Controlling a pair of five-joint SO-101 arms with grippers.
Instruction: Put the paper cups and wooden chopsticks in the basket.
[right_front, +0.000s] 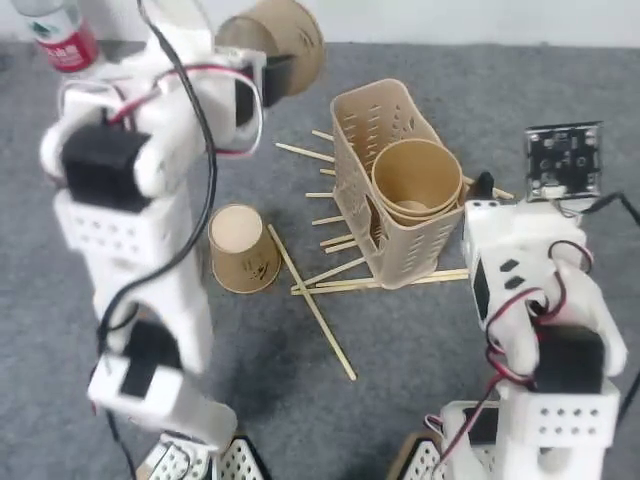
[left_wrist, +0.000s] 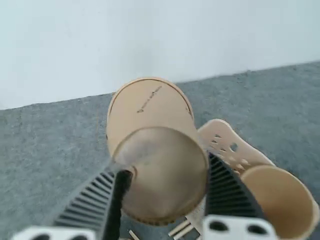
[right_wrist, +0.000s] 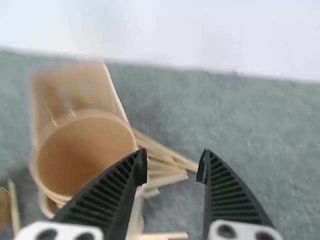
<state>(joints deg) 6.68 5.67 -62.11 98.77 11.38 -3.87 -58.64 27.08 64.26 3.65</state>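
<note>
Hard-to-see stuff first: from the high view, the right gripper (right_wrist: 170, 167) is mostly tucked behind its own wrist and camera board, with just a dark tip poking out toward the basket (right_front: 385, 180). Its wrist view settles it though: the jaws are spread apart with nothing between them, and the basket sits just ahead of it. The basket's far end is blurred there and its near edge is cut off. The nested cups (right_front: 415, 180) fill only part of the basket's mouth, and I can't tell how many are in that stack. The left gripper (left_wrist: 167, 167) is clamped around the held cup (left_wrist: 150, 115), one finger on each side. The cup blocks most of what's past it, but a good part of the basket shows to the right of it. The high view adds what the wrist cameras miss. There's a loose cup (right_front: 243, 248) on the grey mat (right_front: 420, 380) down under the left arm, on the side of the basket away from the right gripper, and it's upside down. The chopsticks (right_front: 320, 300) are scattered around it, and several disappear behind the basket. A bottle (right_front: 60, 35) is cut off at the corner behind the left arm.
</note>
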